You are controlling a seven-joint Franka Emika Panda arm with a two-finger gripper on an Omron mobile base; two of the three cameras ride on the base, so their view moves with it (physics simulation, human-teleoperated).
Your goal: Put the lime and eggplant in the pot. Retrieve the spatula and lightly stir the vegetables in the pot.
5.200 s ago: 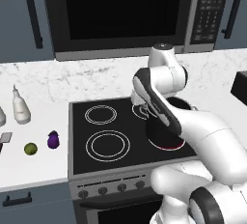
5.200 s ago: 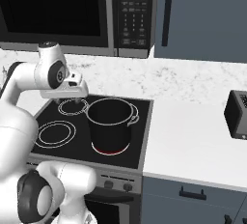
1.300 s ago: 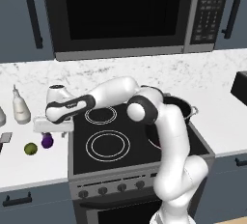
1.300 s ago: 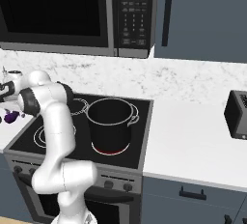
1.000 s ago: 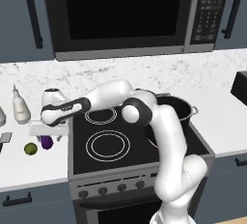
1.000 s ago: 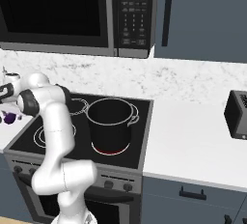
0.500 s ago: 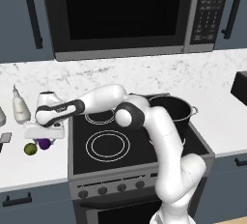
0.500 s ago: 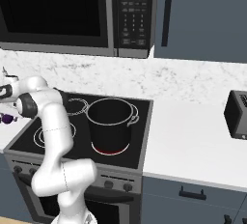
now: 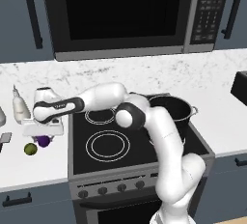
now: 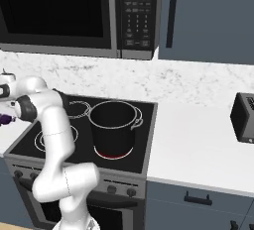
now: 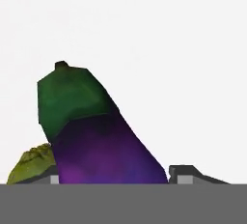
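Note:
The eggplant (image 9: 44, 141) lies on the white counter left of the stove, glossy purple with a green cap. My gripper (image 9: 44, 135) reaches down over it, and in the hand view the eggplant (image 11: 101, 146) fills the gap between both fingertips (image 11: 185, 174), which press its sides. The lime (image 9: 30, 148) rests just left of it, seen also as the lime (image 11: 31, 165). The black pot (image 9: 170, 114) stands on the stove's right front burner, the pot (image 10: 114, 124) dark inside. A flat grey spatula blade (image 9: 4, 137) pokes in at the left edge.
A white bottle (image 9: 20, 110) stands behind the gripper on the counter. The black stove top (image 9: 103, 143) has free burners between the vegetables and the pot. A dark toaster (image 10: 243, 117) sits on the right counter. The microwave hangs overhead.
The arm has swung further left and lowered over the eggplant, and the jaws have narrowed from wide open onto its sides.

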